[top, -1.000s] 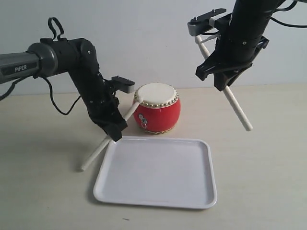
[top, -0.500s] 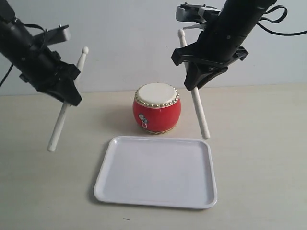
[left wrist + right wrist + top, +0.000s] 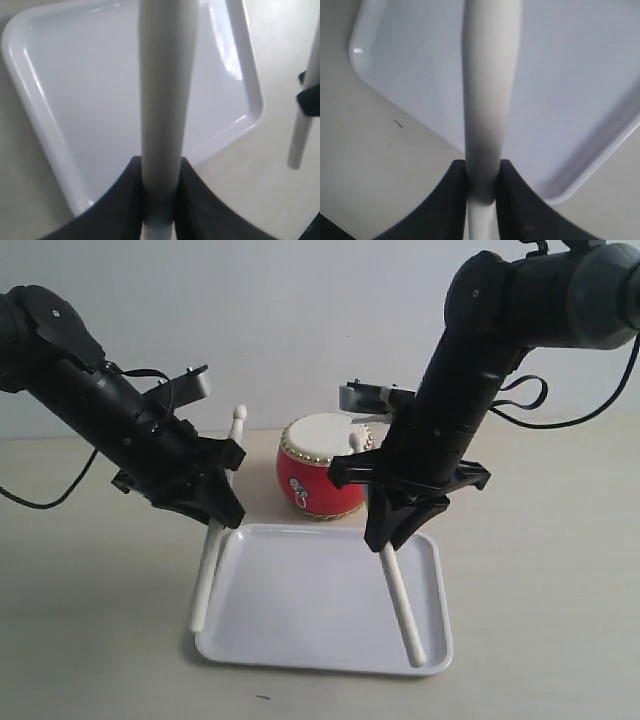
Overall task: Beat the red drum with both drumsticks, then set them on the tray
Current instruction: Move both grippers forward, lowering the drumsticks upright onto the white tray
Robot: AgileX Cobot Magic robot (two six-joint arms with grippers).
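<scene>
The red drum (image 3: pixel 326 472) stands behind the white tray (image 3: pixel 300 590). My left gripper (image 3: pixel 218 516) is shut on a pale drumstick (image 3: pixel 205 580) that slants down over the tray's left rim, its rounded tip (image 3: pixel 239 413) up beside the drum. My right gripper (image 3: pixel 385 532) is shut on the other drumstick (image 3: pixel 402 610), whose lower end hangs over the tray's right part. In the left wrist view the held drumstick (image 3: pixel 162 90) runs across the tray (image 3: pixel 60 90). In the right wrist view the drumstick (image 3: pixel 490 85) crosses the tray (image 3: pixel 580 75).
The pale tabletop (image 3: pixel 540 580) surrounds the tray and a white wall (image 3: pixel 300 320) stands behind it. Both black arms lean in over the tray from either side, with the drum between them.
Both arms have come down from raised positions beside the drum to low over the tray, each still carrying its drumstick. The sticks' lower ends now hang just over the tray.
</scene>
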